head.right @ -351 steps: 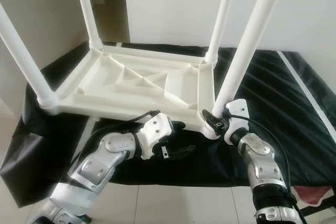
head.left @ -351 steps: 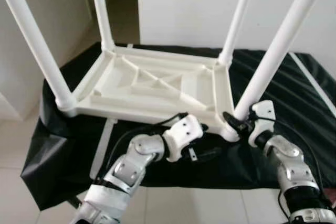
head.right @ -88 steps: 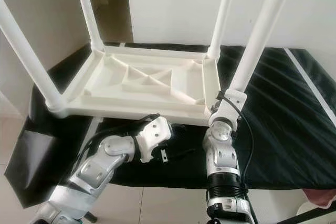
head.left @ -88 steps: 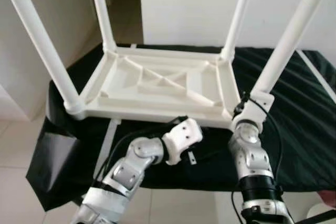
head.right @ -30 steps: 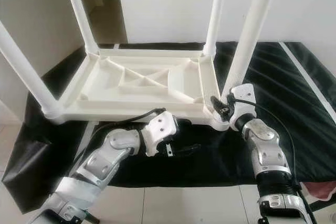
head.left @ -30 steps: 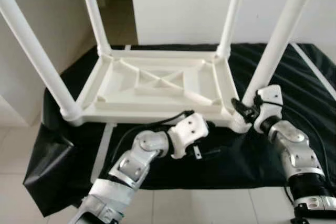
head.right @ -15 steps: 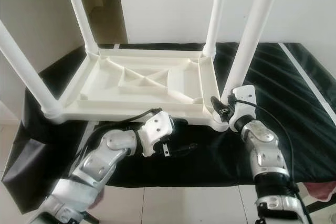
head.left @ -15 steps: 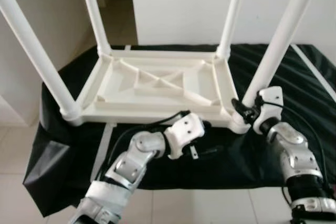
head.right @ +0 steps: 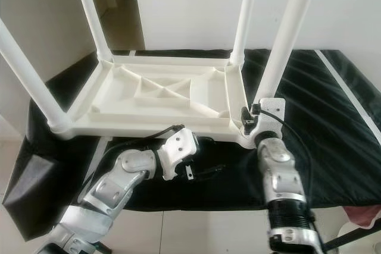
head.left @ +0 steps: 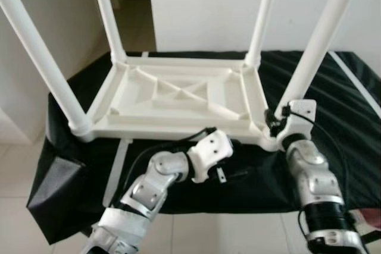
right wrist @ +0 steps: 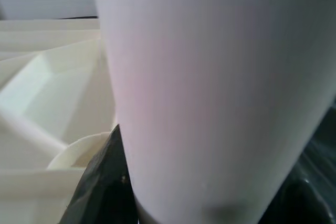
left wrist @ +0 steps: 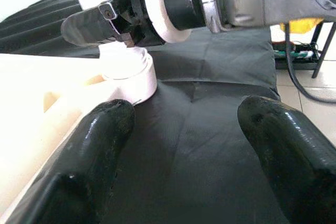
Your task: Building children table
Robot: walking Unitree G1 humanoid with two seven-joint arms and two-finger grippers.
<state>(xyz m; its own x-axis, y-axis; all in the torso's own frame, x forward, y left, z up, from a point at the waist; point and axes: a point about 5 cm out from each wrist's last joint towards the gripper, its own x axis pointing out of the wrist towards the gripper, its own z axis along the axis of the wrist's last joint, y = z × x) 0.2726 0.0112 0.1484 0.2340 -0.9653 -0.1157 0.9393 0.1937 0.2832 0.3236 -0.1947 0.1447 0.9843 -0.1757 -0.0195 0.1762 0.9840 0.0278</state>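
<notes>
A white children's table (head.left: 178,96) lies upside down on a black cloth (head.left: 351,117), its legs pointing up. My right gripper (head.left: 275,128) is shut on the base of the near right leg (head.left: 318,40), just above the corner socket (left wrist: 126,69). In the right wrist view that leg (right wrist: 210,93) sits between the black fingers (right wrist: 100,182). My left gripper (left wrist: 184,124) is open and held low over the cloth by the table's front edge, near the same corner. One of its fingers (left wrist: 100,135) lies against the table's rim.
The cloth covers a low platform whose front edge drops to a white tiled floor (head.left: 196,233). A white strap (head.left: 119,159) hangs over the front left. White walls stand behind, with a doorway at the back left. A pink thing (head.left: 372,215) lies at the lower right.
My right forearm has swung left and now stands almost straight below the leg, with the wrist turned around it. The left arm has barely moved.
</notes>
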